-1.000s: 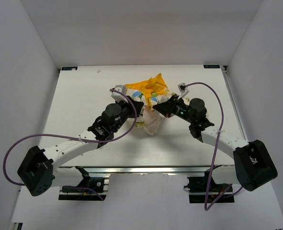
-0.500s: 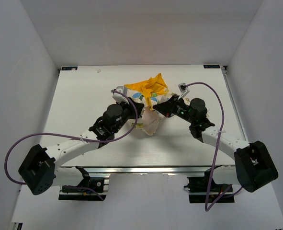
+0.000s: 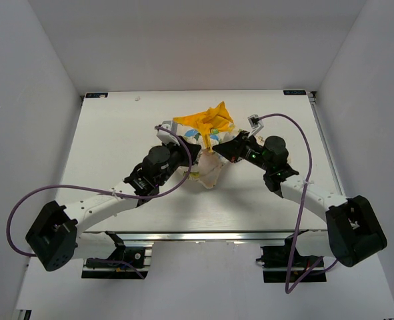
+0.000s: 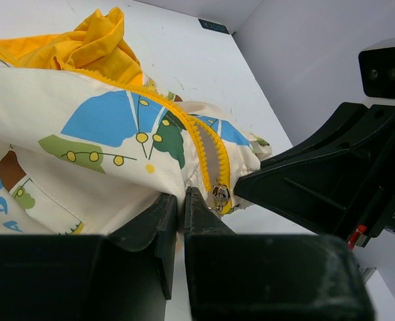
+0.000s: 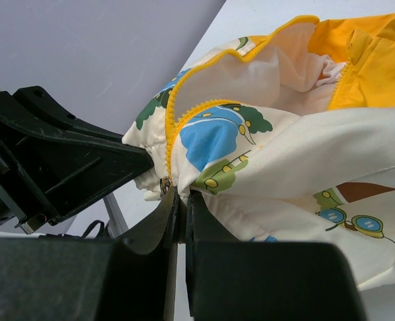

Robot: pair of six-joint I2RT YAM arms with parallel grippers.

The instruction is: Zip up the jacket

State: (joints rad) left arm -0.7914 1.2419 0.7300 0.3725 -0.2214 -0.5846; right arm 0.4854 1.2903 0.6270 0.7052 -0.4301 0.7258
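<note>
The jacket (image 3: 207, 137) is held up bunched over the middle of the table, cream-white with cartoon prints and a yellow hood (image 3: 207, 120) at the far side. My left gripper (image 3: 195, 155) is shut on the jacket's front edge beside the yellow zipper (image 4: 200, 150). My right gripper (image 3: 218, 149) is shut on the other front edge next to the zipper (image 5: 170, 130). The metal zipper slider (image 4: 220, 195) hangs between the two grippers; it also shows in the right wrist view (image 5: 164, 185). The two grippers nearly touch. The jacket's sleeves are hidden in the folds.
The white table (image 3: 117, 133) sits between white walls on the left, right and far sides. Purple cables (image 3: 303, 143) loop over both arms. A small white mark (image 3: 137, 98) lies near the far left edge.
Both grippers have barely moved; the fabric between them looks much the same. Both stay shut.
</note>
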